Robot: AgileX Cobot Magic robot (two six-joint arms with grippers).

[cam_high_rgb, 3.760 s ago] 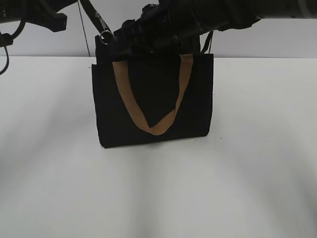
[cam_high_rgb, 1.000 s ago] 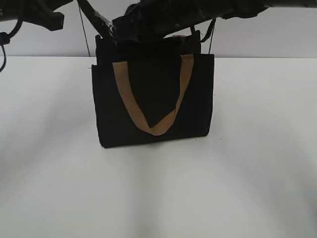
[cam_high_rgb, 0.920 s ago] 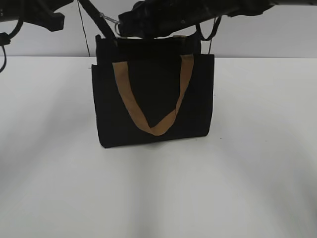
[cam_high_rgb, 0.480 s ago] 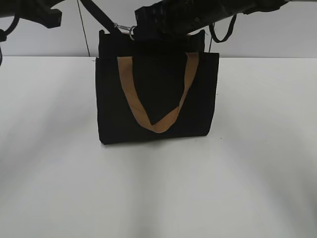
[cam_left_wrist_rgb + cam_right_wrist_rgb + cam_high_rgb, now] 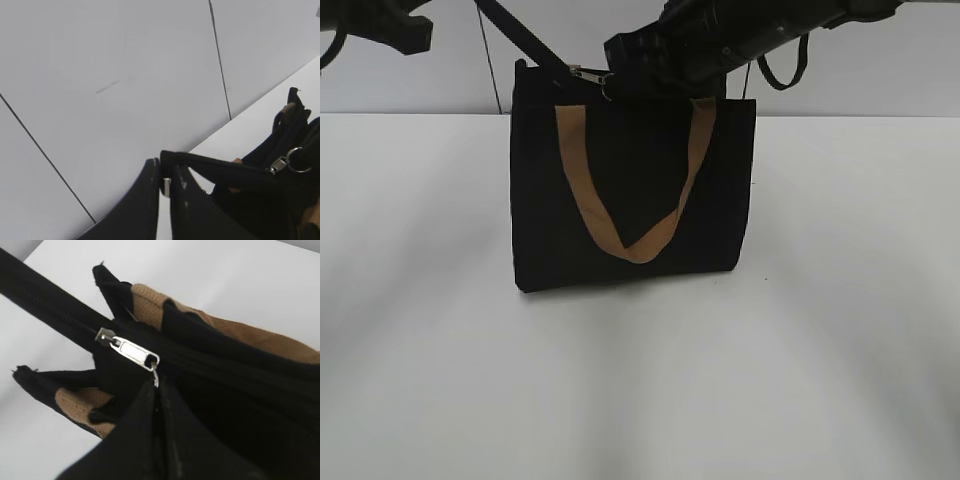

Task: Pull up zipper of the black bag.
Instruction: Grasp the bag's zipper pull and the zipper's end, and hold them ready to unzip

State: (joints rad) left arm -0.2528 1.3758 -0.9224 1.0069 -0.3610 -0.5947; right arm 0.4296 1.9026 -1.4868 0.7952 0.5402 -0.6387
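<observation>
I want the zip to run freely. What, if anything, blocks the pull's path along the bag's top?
Nothing visible does. The pull sits near the left end of the bag, with the right hand shut on its ring. The tan straps lie to either side of the zip line, not across it. The track ahead is hidden under the hand only in the exterior high view.

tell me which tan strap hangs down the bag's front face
The tan strap on the camera-facing side of the black bag, drooping in a V. The other only shows at the bag's top in the right wrist view.
</observation>
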